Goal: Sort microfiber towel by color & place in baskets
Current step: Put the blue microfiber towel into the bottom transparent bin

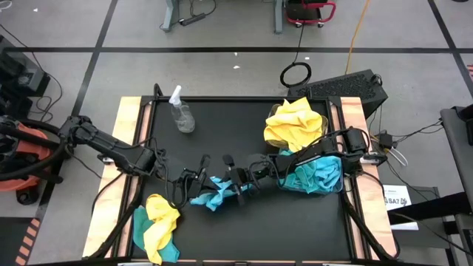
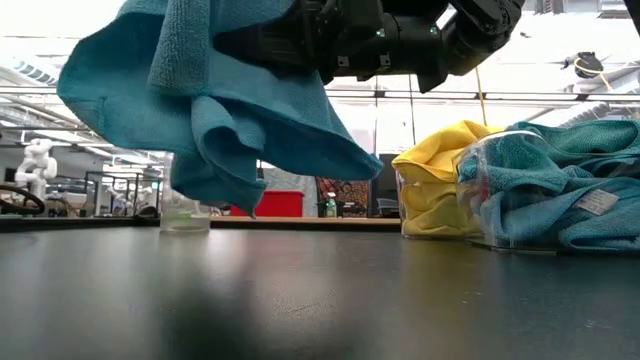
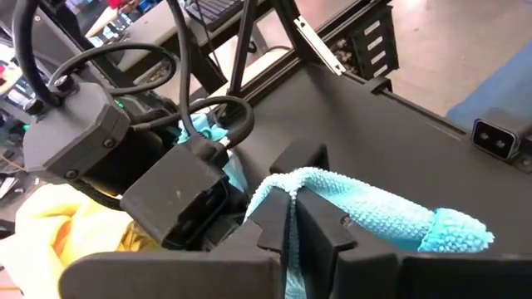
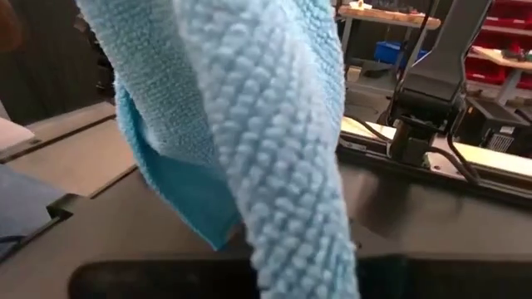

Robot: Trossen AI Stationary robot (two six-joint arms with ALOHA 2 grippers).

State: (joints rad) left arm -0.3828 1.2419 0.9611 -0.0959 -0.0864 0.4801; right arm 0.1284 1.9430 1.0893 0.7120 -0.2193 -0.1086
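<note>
Now mid-handoff | both my tools clamped on one teal towel (image 1: 218, 193), lifted off counter (image 1: 244, 133) centre | left tool (image 1: 198, 179), right tool (image 1: 238, 177) | next: left lets go, right carries it to teal basket (image 1: 319, 177) beside yellow basket (image 1: 295, 122)

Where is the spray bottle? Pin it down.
In the high view the spray bottle stands at the table's far left, apart from the yellow-filled basket to its right.
</note>
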